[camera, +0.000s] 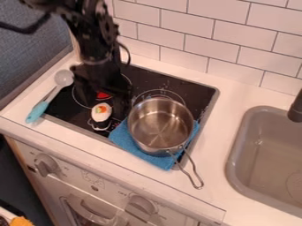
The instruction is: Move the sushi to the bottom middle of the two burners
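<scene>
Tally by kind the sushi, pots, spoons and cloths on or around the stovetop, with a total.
Sushi: 1
Pot: 1
Spoon: 1
Cloth: 1
Total: 4

The gripper point(105, 103) hung open over the stove point(194, 92), near the sushi point(101, 112); a steel pot point(159, 126) sat on a blue cloth point(137, 152), a spoon point(38, 111) lay at the stove's edge
</scene>
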Controlling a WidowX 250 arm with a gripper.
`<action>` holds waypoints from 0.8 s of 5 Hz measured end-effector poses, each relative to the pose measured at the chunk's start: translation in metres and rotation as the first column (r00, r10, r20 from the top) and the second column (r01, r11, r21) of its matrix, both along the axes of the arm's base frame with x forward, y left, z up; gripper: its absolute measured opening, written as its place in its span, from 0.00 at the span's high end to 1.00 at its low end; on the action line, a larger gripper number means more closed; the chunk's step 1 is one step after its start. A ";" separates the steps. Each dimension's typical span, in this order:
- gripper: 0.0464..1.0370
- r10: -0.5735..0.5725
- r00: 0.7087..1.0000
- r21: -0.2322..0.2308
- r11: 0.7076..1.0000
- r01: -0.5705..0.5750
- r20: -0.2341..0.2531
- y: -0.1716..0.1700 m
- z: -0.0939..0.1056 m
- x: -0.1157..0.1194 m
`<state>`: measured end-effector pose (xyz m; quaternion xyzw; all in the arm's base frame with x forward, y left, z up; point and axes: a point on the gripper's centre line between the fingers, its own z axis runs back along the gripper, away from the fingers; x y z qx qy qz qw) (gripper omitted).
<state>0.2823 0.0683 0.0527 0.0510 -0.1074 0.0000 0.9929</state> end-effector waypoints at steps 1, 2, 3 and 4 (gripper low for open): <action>0.04 0.016 0.999 0.045 0.999 -0.018 0.043 0.003 0.028 -0.002; 0.04 0.023 0.995 0.067 0.997 -0.029 0.095 0.003 0.057 -0.004; 0.04 0.022 0.989 0.060 0.998 -0.031 0.147 0.001 0.078 -0.002; 0.04 0.022 0.989 0.059 0.998 -0.031 0.148 0.000 0.079 -0.002</action>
